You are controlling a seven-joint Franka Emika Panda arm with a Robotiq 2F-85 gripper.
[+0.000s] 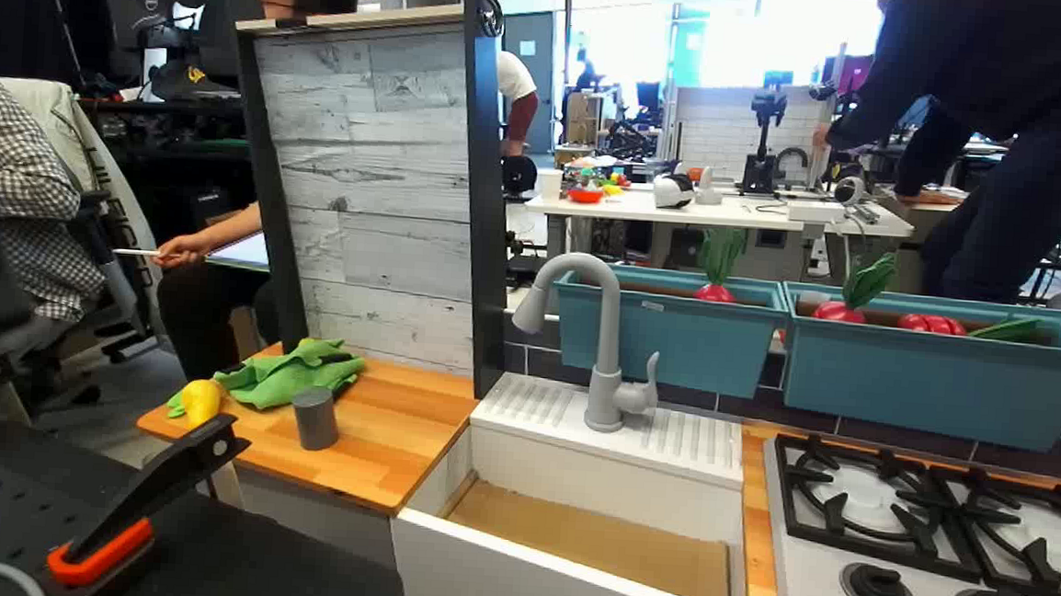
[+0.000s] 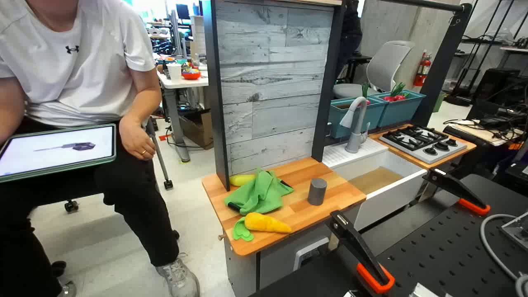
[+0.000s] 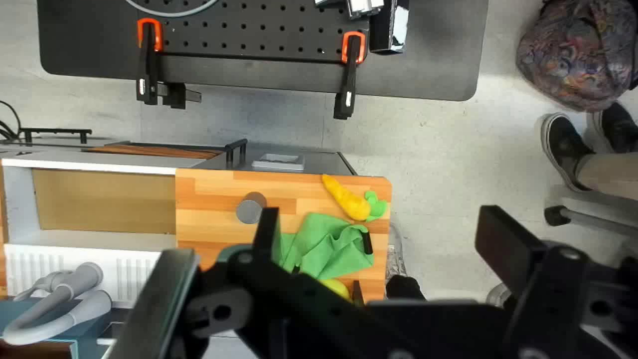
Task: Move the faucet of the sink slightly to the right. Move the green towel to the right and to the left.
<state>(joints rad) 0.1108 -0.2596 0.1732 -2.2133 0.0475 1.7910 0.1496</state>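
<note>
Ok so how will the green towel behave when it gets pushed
The green towel will likely bunch up rather than slide flat, given its loose, crumpled folds. Black pieces show at its edges, so something underneath may drag along. It could nudge the yellow toy carrot close by.

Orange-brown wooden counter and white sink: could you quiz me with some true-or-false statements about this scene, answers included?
A curved grey faucet stands at the ribbed edge of the sink. True.
A plain grey cylinder stands inside the sink. False: the cylinder stands on the counter.
A crumpled green cloth towel lies on the counter. True.
The black two-fingered gripper is squeezing the towel. False: the gripper is open and empty.
A yellow toy carrot lies uncovered. True.
</note>
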